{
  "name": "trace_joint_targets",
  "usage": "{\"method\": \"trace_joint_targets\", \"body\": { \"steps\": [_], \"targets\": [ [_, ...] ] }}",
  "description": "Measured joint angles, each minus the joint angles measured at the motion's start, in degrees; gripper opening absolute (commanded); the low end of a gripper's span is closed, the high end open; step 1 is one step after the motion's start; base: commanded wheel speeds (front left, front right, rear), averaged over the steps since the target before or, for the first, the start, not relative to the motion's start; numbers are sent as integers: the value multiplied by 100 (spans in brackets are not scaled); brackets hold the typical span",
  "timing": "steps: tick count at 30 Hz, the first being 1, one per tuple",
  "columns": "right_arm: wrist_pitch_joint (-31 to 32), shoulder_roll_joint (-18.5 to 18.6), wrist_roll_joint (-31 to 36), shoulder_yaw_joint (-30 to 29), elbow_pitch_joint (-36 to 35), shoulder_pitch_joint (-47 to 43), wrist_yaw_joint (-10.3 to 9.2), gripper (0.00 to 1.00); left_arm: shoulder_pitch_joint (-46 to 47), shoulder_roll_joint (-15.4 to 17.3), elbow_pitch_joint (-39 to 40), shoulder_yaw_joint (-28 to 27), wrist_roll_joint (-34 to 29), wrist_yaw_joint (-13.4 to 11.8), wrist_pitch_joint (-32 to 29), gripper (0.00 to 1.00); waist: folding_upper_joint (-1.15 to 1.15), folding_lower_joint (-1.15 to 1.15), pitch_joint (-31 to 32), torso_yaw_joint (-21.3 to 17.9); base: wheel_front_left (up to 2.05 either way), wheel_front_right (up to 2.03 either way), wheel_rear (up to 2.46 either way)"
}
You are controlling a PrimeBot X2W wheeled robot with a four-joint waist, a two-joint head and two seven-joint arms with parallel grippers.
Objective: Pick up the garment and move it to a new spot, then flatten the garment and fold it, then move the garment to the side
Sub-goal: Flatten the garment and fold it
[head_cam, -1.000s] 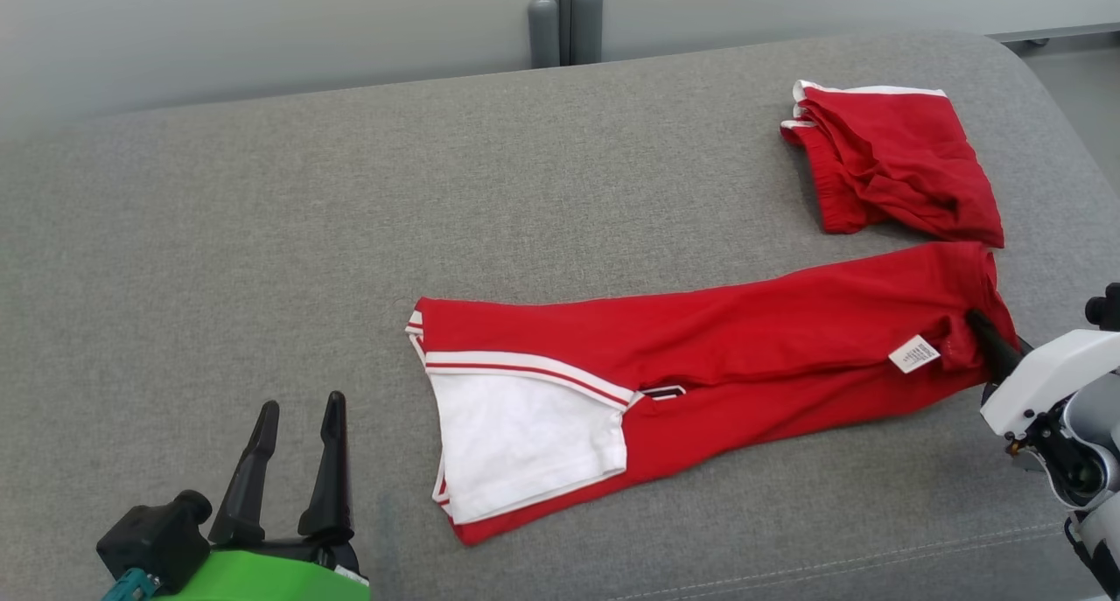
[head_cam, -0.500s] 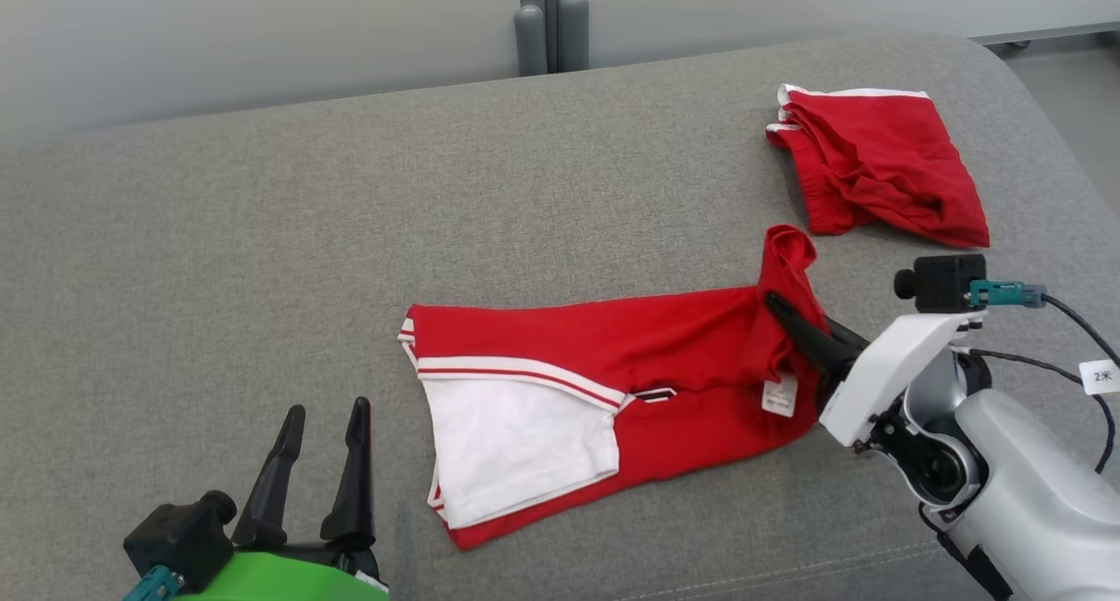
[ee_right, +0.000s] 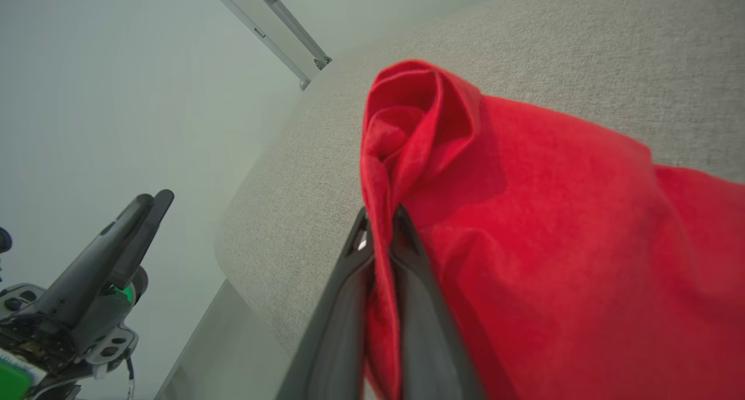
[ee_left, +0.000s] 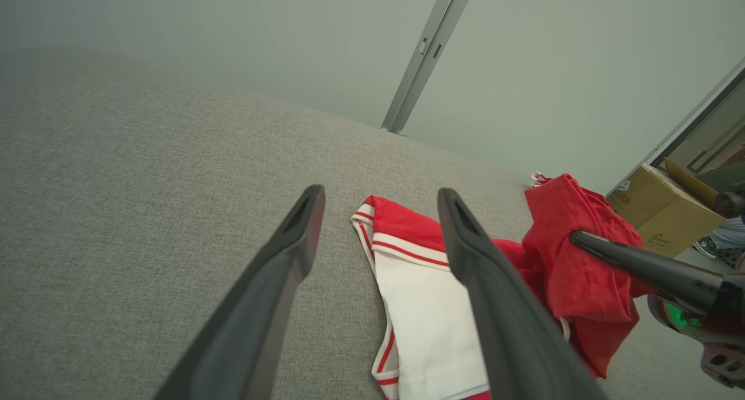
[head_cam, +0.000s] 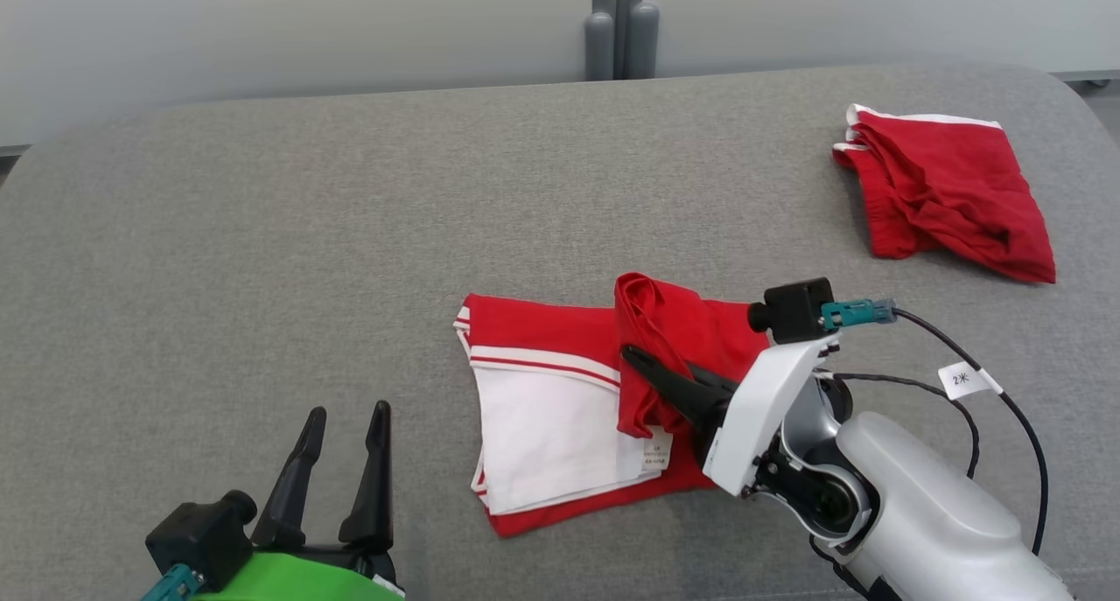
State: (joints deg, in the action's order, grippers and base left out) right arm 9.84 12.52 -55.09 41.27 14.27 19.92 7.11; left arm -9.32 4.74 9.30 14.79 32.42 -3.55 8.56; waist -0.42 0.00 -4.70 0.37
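At the centre of the grey cushion (head_cam: 262,234), the right gripper (head_cam: 630,354), jaws clamped on a raised end of the red-and-white garment (head_cam: 542,417), holds it over the flat half, apparently to form a fold; the left gripper (head_cam: 348,410) waits alongside, jaws apart.

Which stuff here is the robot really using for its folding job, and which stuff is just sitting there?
In the job:
red and white garment, one end lifted over itself
right gripper, shut on that red end
grey cushion under it

Just lying about:
other red garment, far right
cardboard box
left gripper, open, holding nothing
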Motion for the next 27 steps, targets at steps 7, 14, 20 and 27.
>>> {"method": "trace_joint_targets", "body": {
  "steps": [7, 14, 20, 27],
  "targets": [
    [86, -129, 18, -16, 646, 73, 0, 0, 9, -13, -112, 42, 0, 1, 4, 100, 0, 0, 47, 442, 0, 0, 0],
    [138, -304, 19, 18, 1094, 87, -14, 0, 9, -18, -159, 91, 5, 9, 4, 100, 0, 0, 119, 910, 0, 0, 0],
    [189, -407, 96, 90, 1410, 212, -73, 13, 5, -19, -188, 118, 18, 10, 4, 100, 0, 0, 177, 1193, 0, 0, 0],
    [237, -584, 325, 227, 1801, 541, -148, 100, -5, -19, -188, 25, 19, 10, 14, 100, 0, 0, 215, 1372, 0, 0, 0]
  ]
}}
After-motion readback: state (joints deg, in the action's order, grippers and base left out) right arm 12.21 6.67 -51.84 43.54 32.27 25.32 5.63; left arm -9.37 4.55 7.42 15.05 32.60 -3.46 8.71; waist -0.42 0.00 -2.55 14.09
